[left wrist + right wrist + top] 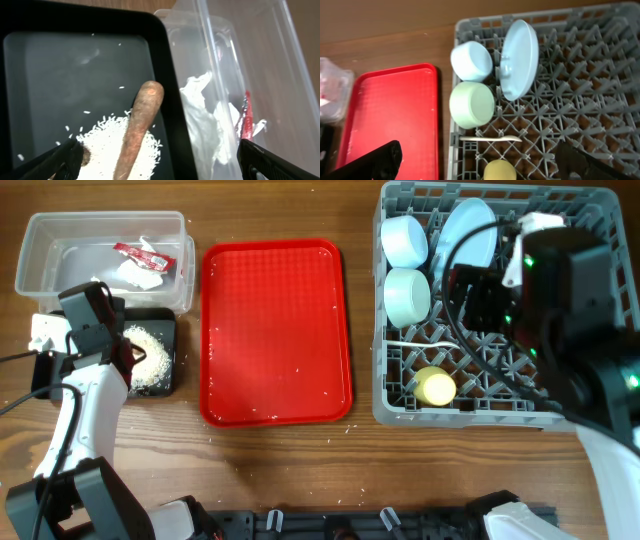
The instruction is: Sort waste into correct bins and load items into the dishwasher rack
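Observation:
The clear tub (60,235) at the far left holds the red-and-white wrapper (140,252) and crumpled white paper (138,277). They also show in the left wrist view, the paper (200,120) beside the wrapper (246,120). The black tray (50,65) holds the rice crumbs (107,145), the brown stick (137,130) and a dark lump (86,156). My left gripper (157,162) is open and empty above it. The grey rack (590,210) holds the blue plate (520,57), blue bowl (471,61), green bowl (471,104), yellow cup (500,171) and white spoon (490,139). My right gripper (480,160) is open above the rack.
A large red serving tray (275,330) lies in the middle, with a few white crumbs on it and on the wood around it. The wooden table (300,470) runs along the front. The right arm covers much of the rack's right side.

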